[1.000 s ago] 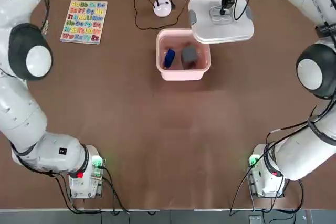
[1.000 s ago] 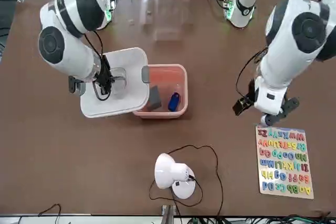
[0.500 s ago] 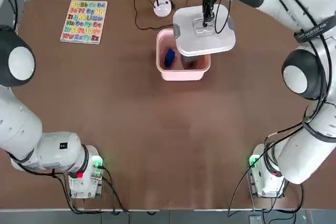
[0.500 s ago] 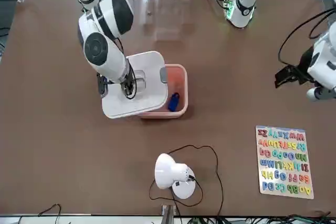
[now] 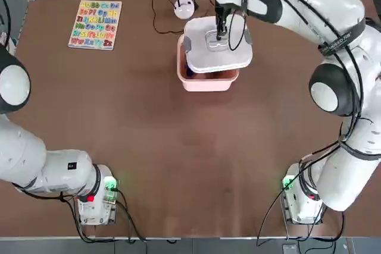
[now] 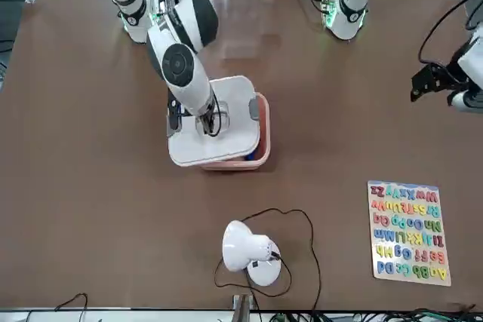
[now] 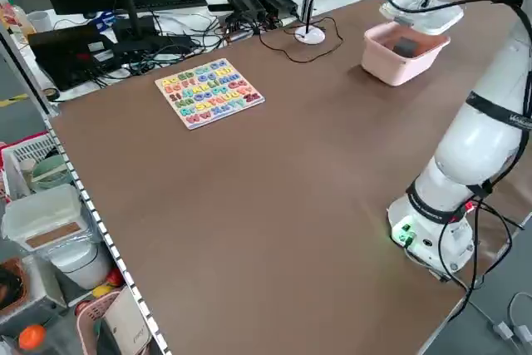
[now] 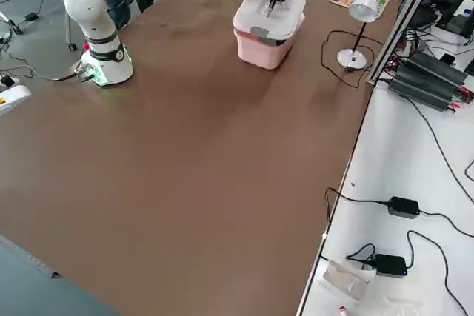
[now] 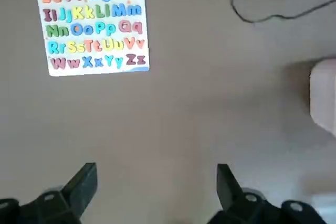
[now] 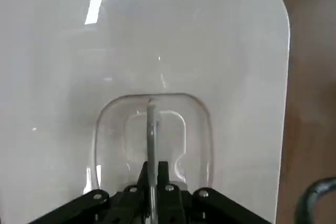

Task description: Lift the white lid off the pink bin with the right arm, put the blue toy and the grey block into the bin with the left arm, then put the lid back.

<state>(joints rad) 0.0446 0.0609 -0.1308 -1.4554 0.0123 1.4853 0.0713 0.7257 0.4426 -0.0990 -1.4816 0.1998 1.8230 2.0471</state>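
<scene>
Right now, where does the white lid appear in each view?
Top: white lid, upper middle, over the pink bin.
Front: centre-left.
Left side: top right corner.
Right side: top middle.
Left wrist: not visible.
Right wrist: fills the picture.
Shared landmark: the pink bin.

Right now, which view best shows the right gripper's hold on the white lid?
The right wrist view: the right gripper is shut on the white lid at its centre handle. Top and front views show the lid over the pink bin, the grip small; side views show it distant.
</scene>
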